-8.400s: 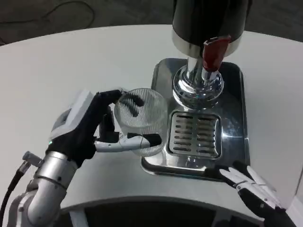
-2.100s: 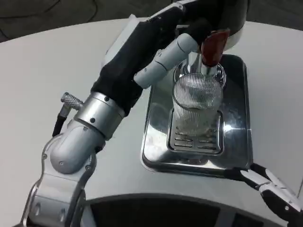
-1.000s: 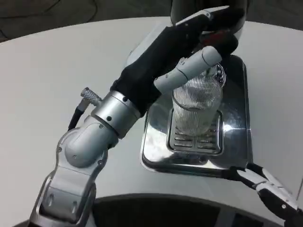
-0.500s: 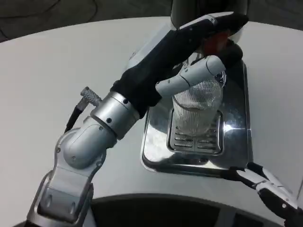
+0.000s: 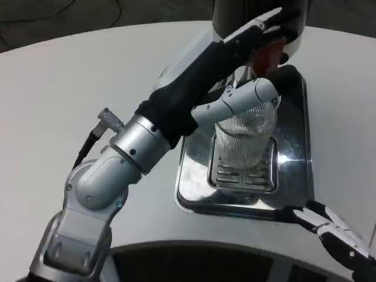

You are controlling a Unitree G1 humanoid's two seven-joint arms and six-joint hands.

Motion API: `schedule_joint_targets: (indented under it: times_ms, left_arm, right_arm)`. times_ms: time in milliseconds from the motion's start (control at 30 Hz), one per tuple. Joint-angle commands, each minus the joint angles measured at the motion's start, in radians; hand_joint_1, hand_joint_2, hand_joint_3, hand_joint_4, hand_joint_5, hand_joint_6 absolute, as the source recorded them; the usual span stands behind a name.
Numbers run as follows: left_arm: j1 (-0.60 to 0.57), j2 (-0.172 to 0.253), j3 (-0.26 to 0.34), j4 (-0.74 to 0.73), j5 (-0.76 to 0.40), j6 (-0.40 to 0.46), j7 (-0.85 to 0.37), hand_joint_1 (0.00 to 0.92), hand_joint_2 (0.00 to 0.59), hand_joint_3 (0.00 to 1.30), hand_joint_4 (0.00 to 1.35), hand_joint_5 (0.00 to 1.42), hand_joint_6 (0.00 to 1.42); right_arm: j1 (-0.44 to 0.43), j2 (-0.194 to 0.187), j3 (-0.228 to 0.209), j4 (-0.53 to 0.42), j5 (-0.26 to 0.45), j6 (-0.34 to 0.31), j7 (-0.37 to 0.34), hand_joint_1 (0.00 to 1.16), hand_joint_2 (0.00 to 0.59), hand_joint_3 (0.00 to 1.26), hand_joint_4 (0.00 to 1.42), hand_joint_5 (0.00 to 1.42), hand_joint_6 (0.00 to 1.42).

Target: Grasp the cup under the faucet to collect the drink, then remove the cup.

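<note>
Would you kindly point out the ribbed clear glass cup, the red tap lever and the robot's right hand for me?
ribbed clear glass cup (image 5: 244,144): head view, on its ribbed side wall.
red tap lever (image 5: 266,57): head view, on the lever's red face.
right hand (image 5: 332,232): head view, on its white fingers at the table edge.

My table is white and rounded, its near edge curving above a dark gap just below me. Beyond its far edge I see dark floor, with a thin cable lying across it at the left.
</note>
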Motion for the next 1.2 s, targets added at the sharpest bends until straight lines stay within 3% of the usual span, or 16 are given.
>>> schedule_joint_targets:
  times_ms: [33,567,1200]
  left_arm:
    - [0.004,-0.001,-0.005,0.027,-0.025,-0.029,-0.032,0.120,0.091,0.08,0.16,0.27,0.20]
    - [-0.020,0.001,0.000,0.091,-0.074,-0.099,-0.076,0.127,0.104,0.10,0.14,0.26,0.19]
    - [-0.030,0.092,-0.027,0.101,0.053,-0.241,-0.082,0.119,0.108,0.13,0.15,0.27,0.21]
  right_arm:
    - [0.004,0.001,0.001,-0.005,-0.002,0.010,0.002,0.42,0.517,0.24,0.15,0.04,0.00]
    - [-0.011,0.003,0.009,-0.003,-0.008,0.027,0.000,0.42,0.517,0.24,0.15,0.04,0.00]
    - [-0.016,0.003,0.019,-0.004,-0.012,0.029,-0.001,0.42,0.517,0.24,0.15,0.04,0.00]
